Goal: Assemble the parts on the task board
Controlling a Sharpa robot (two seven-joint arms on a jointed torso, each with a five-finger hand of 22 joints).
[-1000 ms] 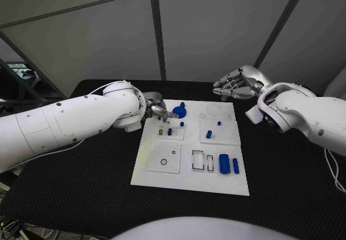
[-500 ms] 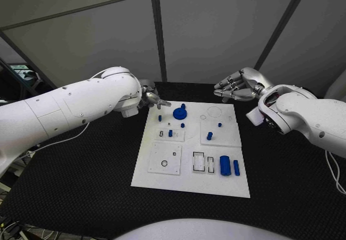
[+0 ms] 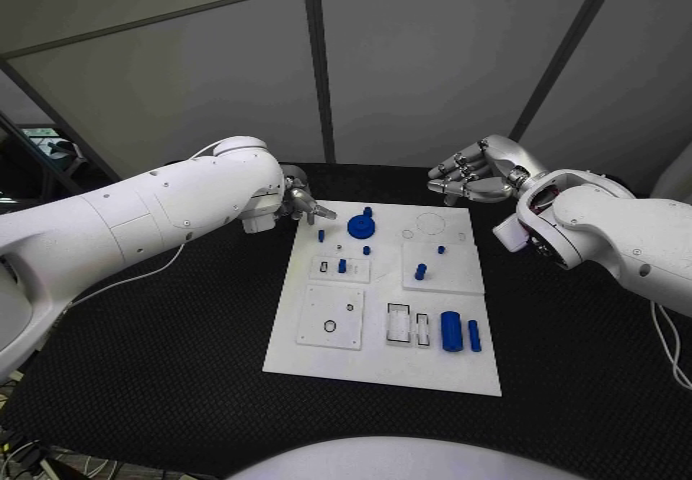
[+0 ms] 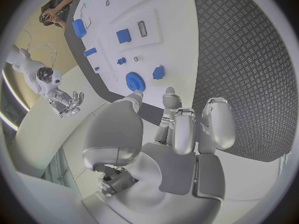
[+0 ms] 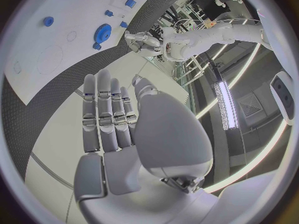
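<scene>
The white task board (image 3: 382, 360) lies in the middle of the black table. A blue gear (image 3: 359, 224) sits on its far part, with a small blue knob just beyond it. Small blue pegs (image 3: 420, 270) stand in the plates at mid-board. Two blue cylinders (image 3: 449, 328) lie near the right edge. My left hand (image 3: 300, 205) hovers over the board's far-left corner, fingers apart and holding nothing; the left wrist view shows the gear (image 4: 134, 80) just past its fingertips (image 4: 171, 98). My right hand (image 3: 469, 175) is raised beyond the far-right corner, fingers straight, nothing in it.
Square white sub-plates (image 3: 330, 315) with holes and rectangular slots (image 3: 397, 322) cover the near half of the board. Black textured mat (image 3: 173, 340) surrounds the board on all sides. Grey wall panels stand behind the table.
My left hand has come down lower and shifted a little, still over the board's far-left corner near the gear. The right hand has barely moved.
</scene>
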